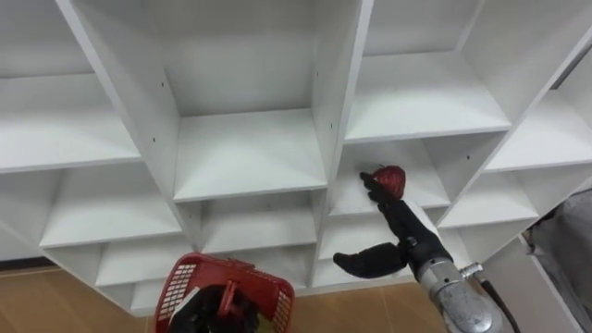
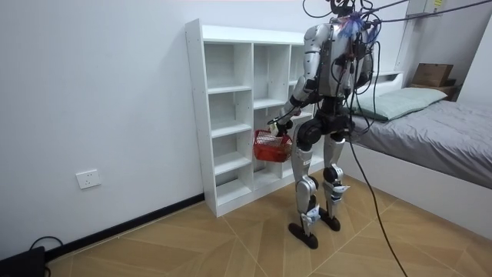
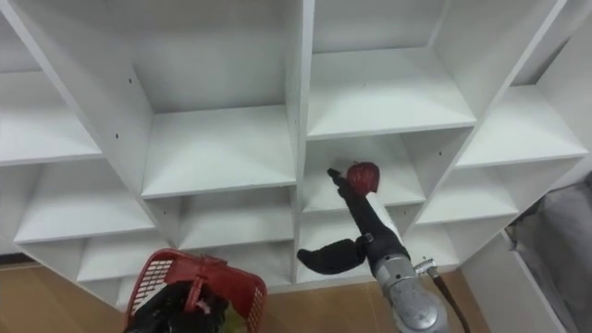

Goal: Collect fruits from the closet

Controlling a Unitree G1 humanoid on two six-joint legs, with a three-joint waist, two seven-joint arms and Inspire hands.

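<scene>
A red fruit (image 1: 389,178) lies on a middle shelf of the white closet (image 1: 250,153), in the column right of centre. My right hand (image 1: 412,239) reaches up into that compartment with its fingers straight, the tips touching the fruit's lower left side and the thumb spread out to the left. My left hand (image 1: 205,311) sits low at the bottom left, curled on the handle of a red plastic basket (image 1: 181,280). In the room view the basket (image 2: 270,146) hangs in front of the closet at hip height.
The closet's other compartments in view hold nothing. An upright divider (image 1: 335,102) stands just left of the fruit's compartment. Wooden floor (image 1: 55,301) shows below the shelves. In the room view a bed (image 2: 438,131) lies behind me, on the room view's right.
</scene>
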